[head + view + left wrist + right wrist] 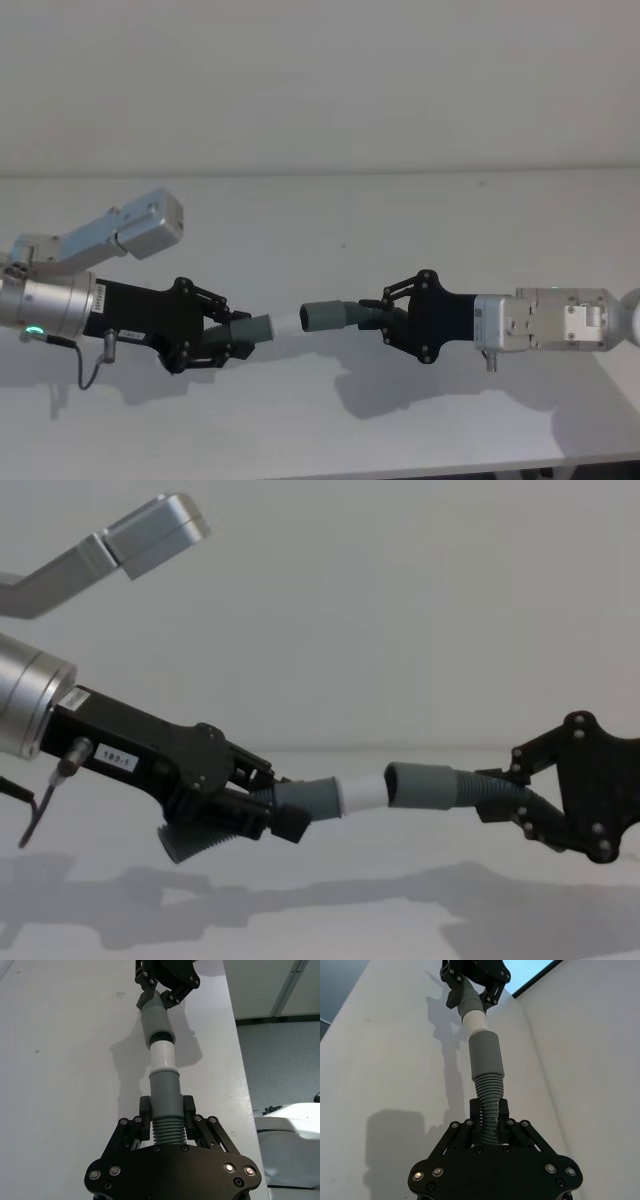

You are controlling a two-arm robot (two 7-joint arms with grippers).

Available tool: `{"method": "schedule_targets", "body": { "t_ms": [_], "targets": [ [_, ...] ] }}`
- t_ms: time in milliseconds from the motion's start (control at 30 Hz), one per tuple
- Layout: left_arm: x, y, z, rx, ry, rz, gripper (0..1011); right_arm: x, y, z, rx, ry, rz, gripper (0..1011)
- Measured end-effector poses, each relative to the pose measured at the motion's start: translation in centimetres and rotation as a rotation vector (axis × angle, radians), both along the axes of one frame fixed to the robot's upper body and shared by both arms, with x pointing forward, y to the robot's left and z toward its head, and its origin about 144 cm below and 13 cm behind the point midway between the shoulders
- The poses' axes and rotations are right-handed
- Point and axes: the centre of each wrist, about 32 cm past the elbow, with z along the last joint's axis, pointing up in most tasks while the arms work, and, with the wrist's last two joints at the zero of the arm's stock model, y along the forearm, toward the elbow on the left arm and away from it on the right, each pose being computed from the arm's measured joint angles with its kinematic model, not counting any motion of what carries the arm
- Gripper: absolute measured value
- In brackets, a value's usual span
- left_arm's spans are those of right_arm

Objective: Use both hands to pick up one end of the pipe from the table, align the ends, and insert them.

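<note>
Mid-frame, above the worktop: left tool clamps the white-tipped pipe, right tool clamps the cuffed pipe. Held tip-to-cuff, nearly coaxial, for insertion; tip at the cuff mouth.

A plain pale wall stood behind the white tabletop, meeting it in a straight line across the head view. Soft shadows lay on the tabletop's near part. In the left wrist view, a grey speckled floor showed beyond the tabletop's edge, with a light panel and a slanted metal strut above it. In the right wrist view, a bright blue-white strip, perhaps a window or lamp, showed at a corner beside a grey wall.
</note>
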Motion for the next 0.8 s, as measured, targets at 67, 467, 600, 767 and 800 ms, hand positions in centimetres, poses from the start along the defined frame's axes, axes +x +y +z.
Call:
{"method": "schedule_targets", "body": {
  "t_ms": [67,467,600,767,800],
  "targets": [
    [0.12,-0.06,-0.03,0.0,0.0,-0.001,346,0.01,-0.01,0.01,0.0,0.0,0.0,162],
    [0.66,-0.35,0.0,-0.001,-0.009,-0.004,346,0.01,-0.01,0.02,0.0,0.0,0.0,162],
    [0.77,-0.39,0.0,-0.002,-0.011,-0.004,346,0.01,-0.01,0.02,0.0,0.0,0.0,162],
    [0.94,-0.51,0.01,-0.003,-0.014,-0.005,346,0.01,-0.01,0.02,0.0,0.0,0.0,162],
    [1.0,-0.55,0.03,-0.003,-0.015,-0.005,346,0.01,0.0,0.02,0.0,0.0,0.0,162]
  ]
}}
